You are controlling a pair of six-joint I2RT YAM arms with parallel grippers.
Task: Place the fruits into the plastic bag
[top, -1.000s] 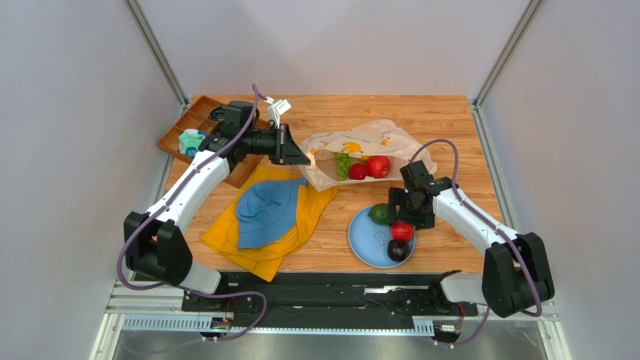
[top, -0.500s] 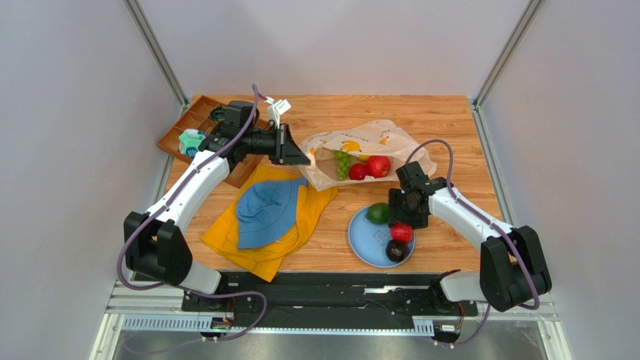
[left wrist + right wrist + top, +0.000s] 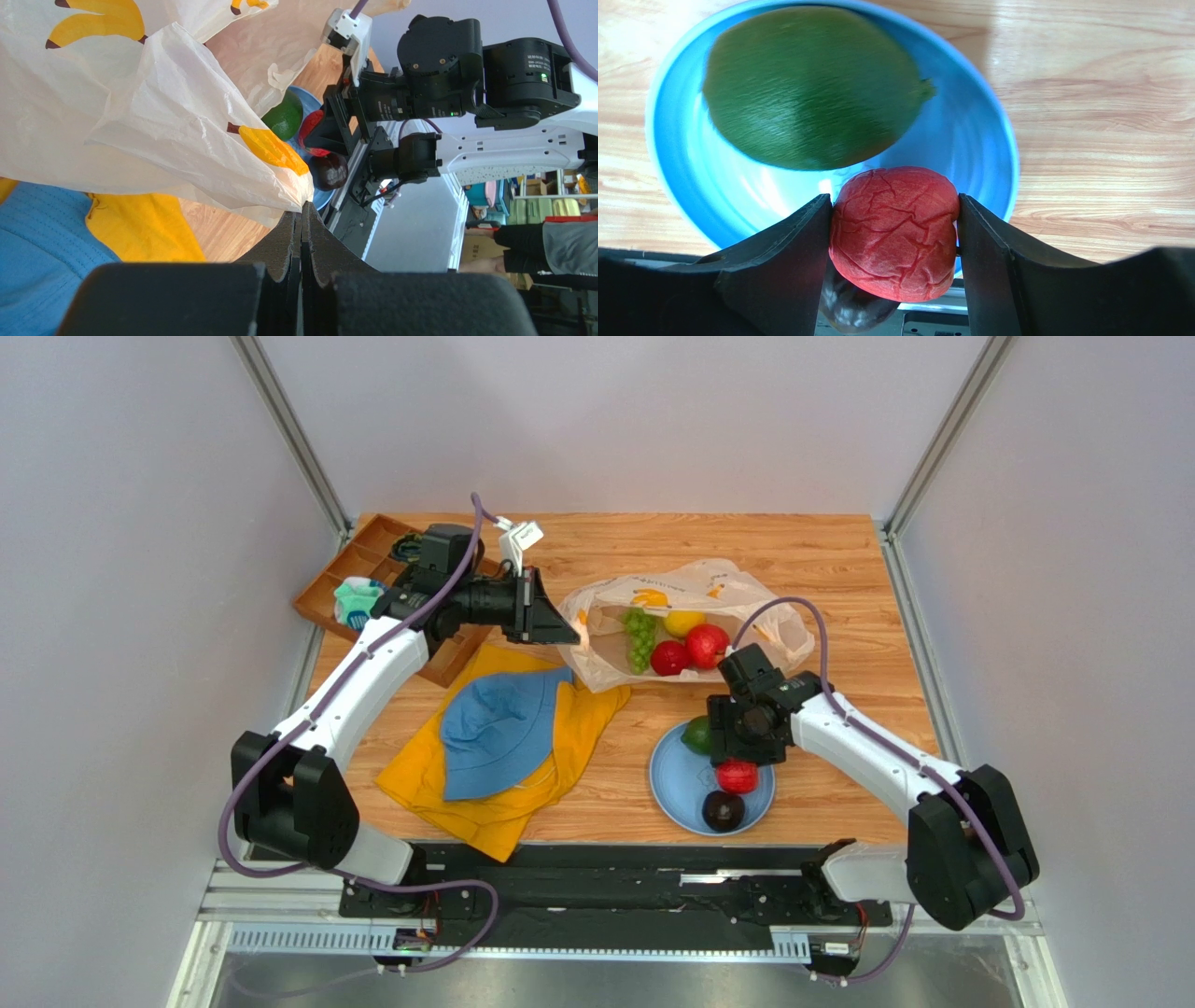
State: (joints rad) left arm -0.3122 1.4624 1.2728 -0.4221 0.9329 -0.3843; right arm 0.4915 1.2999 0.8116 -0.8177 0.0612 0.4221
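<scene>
The plastic bag (image 3: 673,602), cream with printed bananas, lies open at mid-table. It holds green grapes (image 3: 640,637), a lemon (image 3: 683,623) and two red fruits (image 3: 706,646). My left gripper (image 3: 575,629) is shut on the bag's left rim, and the bag (image 3: 140,119) meets the gripper (image 3: 303,210) at its tips. My right gripper (image 3: 894,204) is shut on a wrinkled red fruit (image 3: 896,231) over the blue plate (image 3: 976,140). A green oval fruit (image 3: 808,84) lies on the plate, and a dark plum-like fruit (image 3: 724,811) sits near its front.
A blue hat (image 3: 498,735) lies on a yellow cloth (image 3: 491,791) left of the plate (image 3: 671,798). A brown wooden tray (image 3: 337,588) with small items stands at the back left, beside the left arm.
The right gripper narrowed onto the red fruit and shifted slightly left with it. The dark fruit slid slightly left on the plate. The left arm has not moved.
</scene>
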